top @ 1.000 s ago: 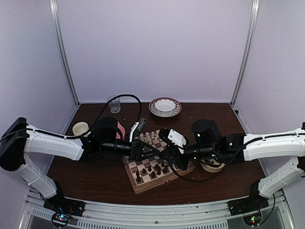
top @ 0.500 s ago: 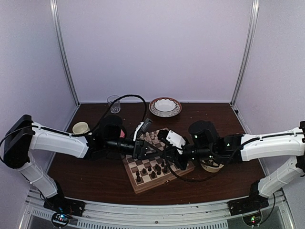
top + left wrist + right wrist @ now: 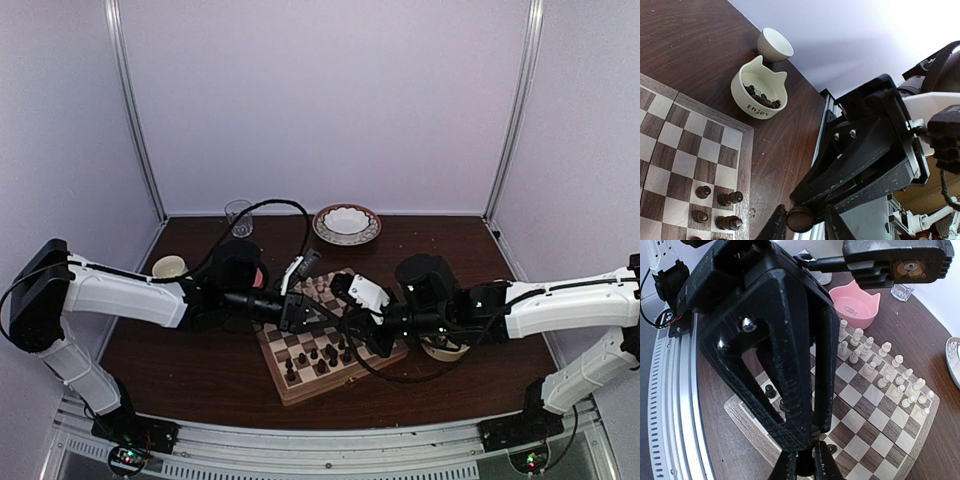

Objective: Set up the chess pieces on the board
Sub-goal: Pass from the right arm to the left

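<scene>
Two arms meet above the board (image 3: 292, 393), with one dark chessman (image 3: 800, 219) between their fingertips.
The board lies on the dark tabletop (image 3: 200, 370), midway between the two arms. The right gripper (image 3: 802, 465) has its jaws pressed almost together on the dark chessman. The left gripper (image 3: 802, 229) has a finger on each side of the same piece, but I cannot tell whether they pinch it. A cream bowl (image 3: 760, 95) with dark pieces inside stands near the board's right side. Other dark chessmen (image 3: 722, 212) cluster on the near squares, and pale chessmen (image 3: 880, 365) line the far ranks.
</scene>
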